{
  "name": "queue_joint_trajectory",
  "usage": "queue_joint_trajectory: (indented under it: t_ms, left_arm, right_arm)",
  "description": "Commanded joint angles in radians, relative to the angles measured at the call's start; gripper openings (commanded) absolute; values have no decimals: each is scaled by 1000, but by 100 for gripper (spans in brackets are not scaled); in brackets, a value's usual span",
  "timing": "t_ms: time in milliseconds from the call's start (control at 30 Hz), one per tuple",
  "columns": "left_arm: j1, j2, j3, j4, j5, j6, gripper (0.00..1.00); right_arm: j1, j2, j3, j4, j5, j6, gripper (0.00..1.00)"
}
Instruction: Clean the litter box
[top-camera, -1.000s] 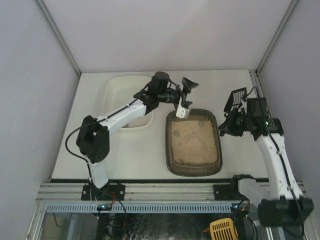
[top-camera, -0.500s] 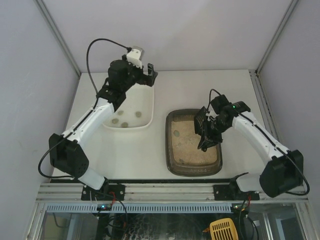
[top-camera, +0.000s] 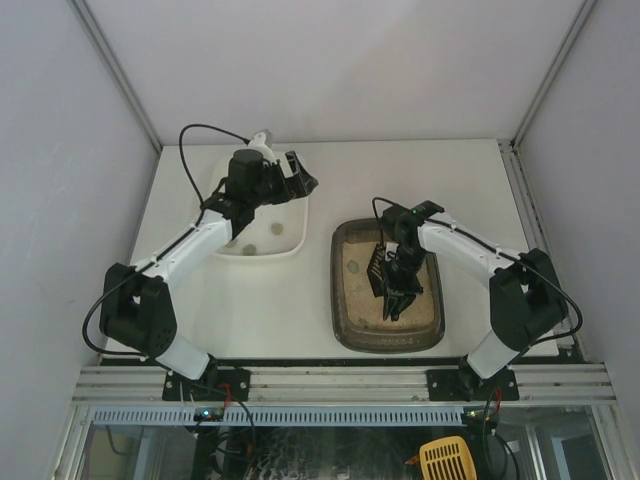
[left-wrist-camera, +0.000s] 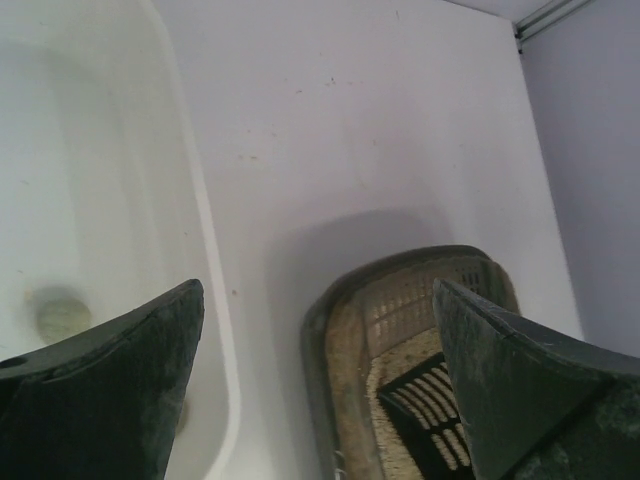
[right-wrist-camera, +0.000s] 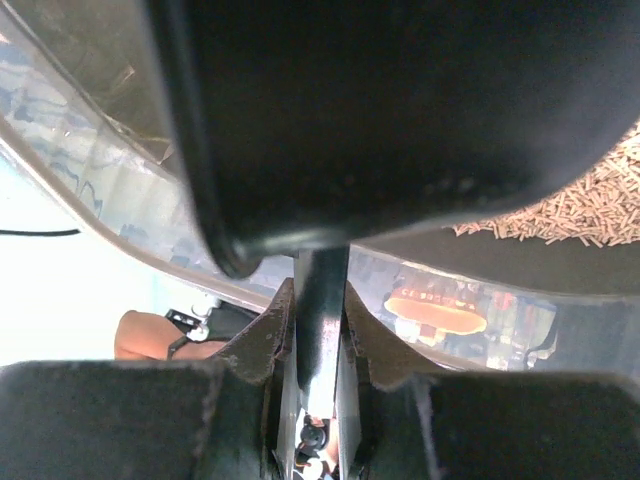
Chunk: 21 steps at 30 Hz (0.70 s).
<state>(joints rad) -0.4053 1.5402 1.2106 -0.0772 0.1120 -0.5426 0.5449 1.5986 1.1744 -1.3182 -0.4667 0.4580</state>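
Litter box (top-camera: 338, 300), a dark brown-grey tray with rounded corners, a thick rim and beige sandy litter, lies on the white surface (top-camera: 450, 170), right of the middle. The right gripper (top-camera: 398, 278) reaches into it from above. Its jaws are closed tight on the thin handle of a black slotted scoop (top-camera: 380, 268), which is tilted low over the litter; whether it touches the litter I cannot tell. One round greenish lump (top-camera: 353, 267) sits in the litter just beside the scoop, on its left. The left gripper (top-camera: 298, 178) hangs over the far right corner of a white tub (top-camera: 222, 165), with jaws spread wide and holding nothing. Similar lumps (top-camera: 277, 229) lie in the tub. Tub and tray are apart, with a strip of surface between them.
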Motion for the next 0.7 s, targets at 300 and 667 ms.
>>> queue_joint_trajectory:
  t_ms: [300,667]
  left_arm:
    - [3,-13,-23,1,30,-186,100]
    - [10,-11,-32,-6,21,-165,100]
  right_arm:
    - [38,126,48,174,-22,22,0]
    - [93,215,31,327,-240,47,0]
